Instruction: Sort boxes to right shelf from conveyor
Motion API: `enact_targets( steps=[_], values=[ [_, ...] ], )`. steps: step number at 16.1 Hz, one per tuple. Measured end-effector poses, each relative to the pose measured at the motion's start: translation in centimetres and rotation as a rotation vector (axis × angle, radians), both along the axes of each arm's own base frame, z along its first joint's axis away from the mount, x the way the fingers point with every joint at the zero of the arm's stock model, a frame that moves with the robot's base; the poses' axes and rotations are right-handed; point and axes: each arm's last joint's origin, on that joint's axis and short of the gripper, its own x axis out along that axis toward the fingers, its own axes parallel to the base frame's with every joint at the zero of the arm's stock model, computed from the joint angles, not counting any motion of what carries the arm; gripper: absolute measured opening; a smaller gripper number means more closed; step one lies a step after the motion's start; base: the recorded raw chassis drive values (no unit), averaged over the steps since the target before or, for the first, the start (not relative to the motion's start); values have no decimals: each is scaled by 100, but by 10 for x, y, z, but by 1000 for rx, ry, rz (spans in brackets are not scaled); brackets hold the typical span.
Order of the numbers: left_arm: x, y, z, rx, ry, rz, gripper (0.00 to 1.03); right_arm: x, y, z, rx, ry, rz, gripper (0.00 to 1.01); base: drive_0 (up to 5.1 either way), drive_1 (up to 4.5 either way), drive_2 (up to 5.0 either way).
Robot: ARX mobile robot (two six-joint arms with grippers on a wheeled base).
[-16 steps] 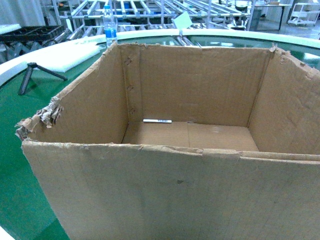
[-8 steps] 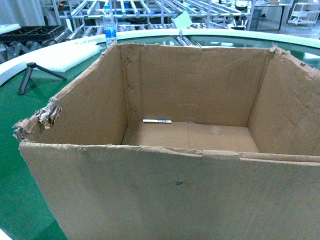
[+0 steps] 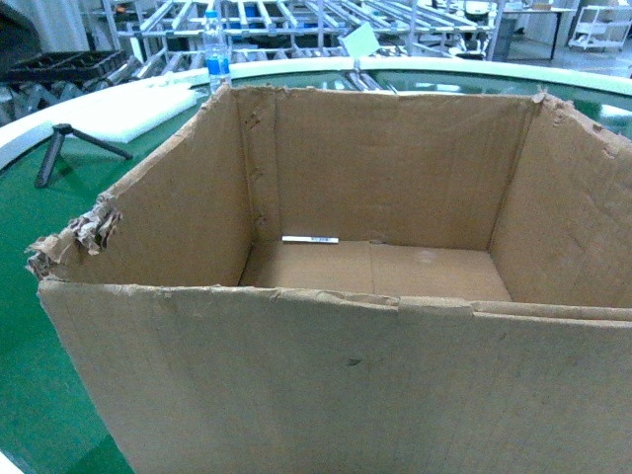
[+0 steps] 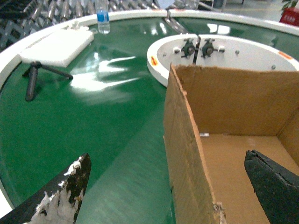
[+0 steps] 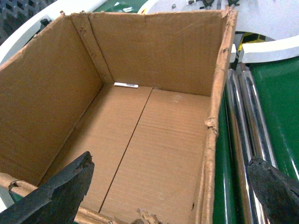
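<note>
A large brown cardboard box (image 3: 375, 326) with a ragged torn rim fills the head view and stands on the dark-green conveyor (image 3: 30, 326). A small white label strip (image 3: 310, 239) lies on its floor. My left gripper (image 4: 167, 156) is open and straddles the box's left wall (image 4: 187, 154), with one finger over the belt and one inside. My right gripper (image 5: 170, 161) is open astride the right wall (image 5: 212, 126), its left finger inside the box. Shiny steel rails (image 5: 243, 121) run just outside that wall; I cannot tell whether they belong to the right shelf.
On the belt to the left are a white foam slab (image 3: 138, 109), a small black tripod (image 4: 35, 77) and a water bottle (image 4: 103, 18). The conveyor's white inner hub (image 4: 233, 51) lies behind the box. Metal racks (image 3: 296, 20) stand beyond the belt.
The box's near left corner has shifted slightly left in the head view. A dark shape has come into the top left corner.
</note>
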Motion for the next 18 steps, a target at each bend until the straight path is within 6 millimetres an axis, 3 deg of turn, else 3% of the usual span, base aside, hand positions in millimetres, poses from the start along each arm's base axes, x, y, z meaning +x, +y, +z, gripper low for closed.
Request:
enact_targets(
  steps=[4,10,18],
  values=[
    [11,-8,-16,-12,98,6,98,16,8,-11,-39,78,24,98,0,0,0],
    [22,-27,-12,-72,157,-19,98,45,9,-29,-84,191,9,98,0,0,0],
    [38,-39,-27,-156,310,33,98,51,8,-31,-83,197,9,98,0,0,0]
  ],
)
